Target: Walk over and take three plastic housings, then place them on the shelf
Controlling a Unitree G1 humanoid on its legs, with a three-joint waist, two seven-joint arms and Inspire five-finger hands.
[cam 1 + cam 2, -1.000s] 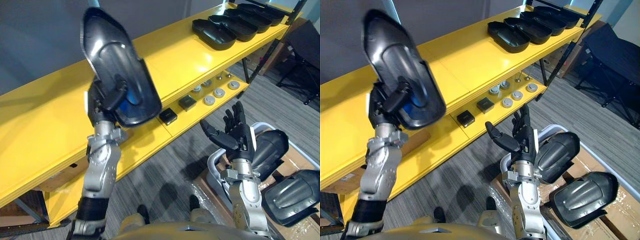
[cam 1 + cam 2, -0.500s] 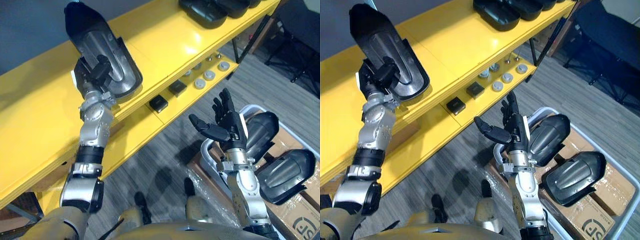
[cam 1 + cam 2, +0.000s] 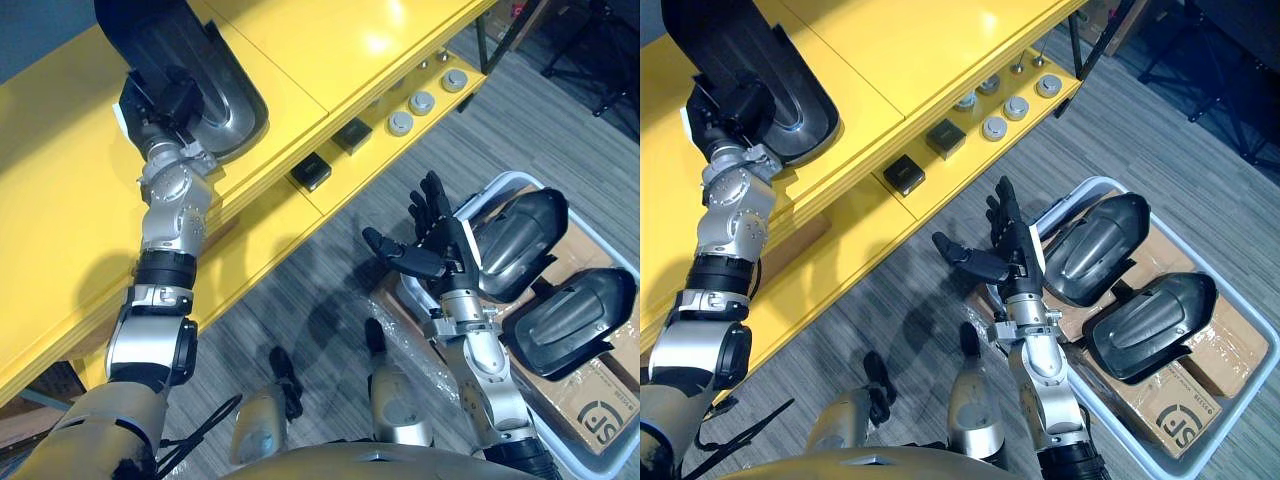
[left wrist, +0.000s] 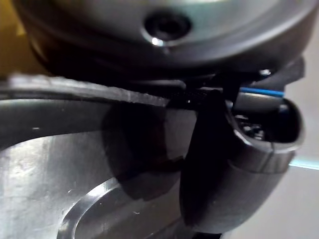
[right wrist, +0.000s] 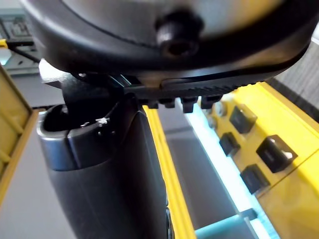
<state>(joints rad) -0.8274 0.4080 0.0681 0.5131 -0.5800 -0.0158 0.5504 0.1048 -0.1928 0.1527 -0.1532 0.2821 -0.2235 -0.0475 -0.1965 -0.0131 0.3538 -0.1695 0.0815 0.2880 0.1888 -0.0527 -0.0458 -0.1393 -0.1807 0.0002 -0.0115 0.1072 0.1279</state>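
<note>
Up at the robot's left, the left hand (image 3: pixel 165 98) is clenched round the lower end of a plastic housing (image 3: pixel 190 55). This is a long, dished shell, glossy black outside with a smooth grey, metal-looking hollow. The left wrist view shows the thumb (image 4: pixel 224 169) pressed against that hollow. The housing lies over the top board of the glossy yellow shelf (image 3: pixel 330 40), near its front edge; whether it rests on the board I cannot tell. On the lower board sit four small black square blocks (image 3: pixel 312 172) and a row of round silvery discs (image 3: pixel 400 122). The right hand (image 3: pixel 432 250) is released, fingers straight and fanned, holding nothing, above the grey ribbed carpet (image 3: pixel 300 290). Just beside it, a pale plastic bin (image 3: pixel 497 182) holds two more housings (image 3: pixel 522 243), dark and glossy, lying on a brown cardboard box (image 3: pixel 590 400).
</note>
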